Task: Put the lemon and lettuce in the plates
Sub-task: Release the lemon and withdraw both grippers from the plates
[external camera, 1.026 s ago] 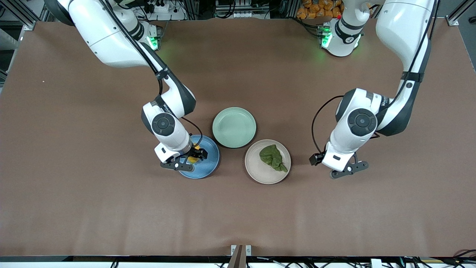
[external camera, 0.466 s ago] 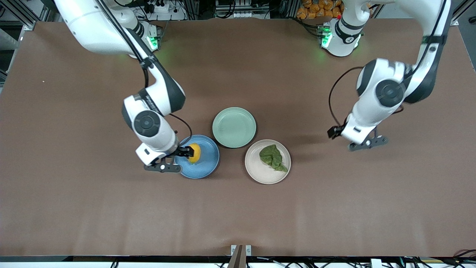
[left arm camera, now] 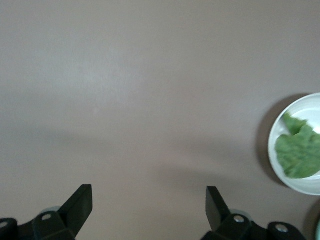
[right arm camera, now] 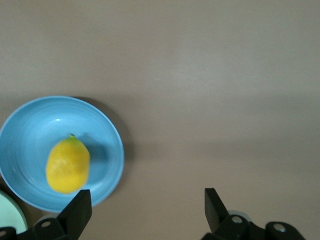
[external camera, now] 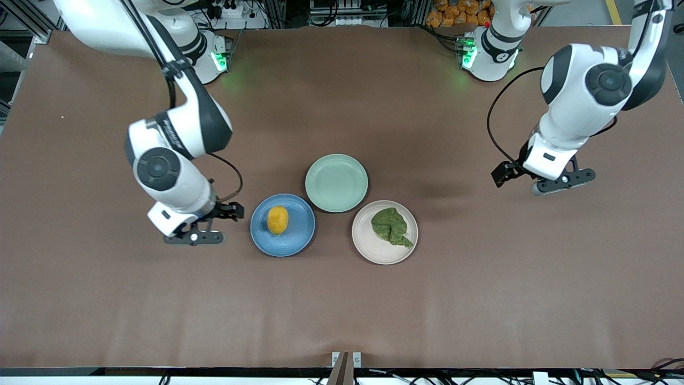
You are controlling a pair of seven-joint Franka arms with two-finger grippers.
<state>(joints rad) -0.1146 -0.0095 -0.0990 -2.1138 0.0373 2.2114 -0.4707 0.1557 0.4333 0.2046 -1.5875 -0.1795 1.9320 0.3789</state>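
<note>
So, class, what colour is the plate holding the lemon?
Blue round plate, clearest in the right wrist view.

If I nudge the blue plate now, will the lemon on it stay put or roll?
The lemon is a smooth oval lying loose on its side in the blue plate, so it would probably roll or rock. The plate's raised rim should likely keep it in under a gentle push. Nothing steadies it: the right gripper is open beside the plate.
</note>
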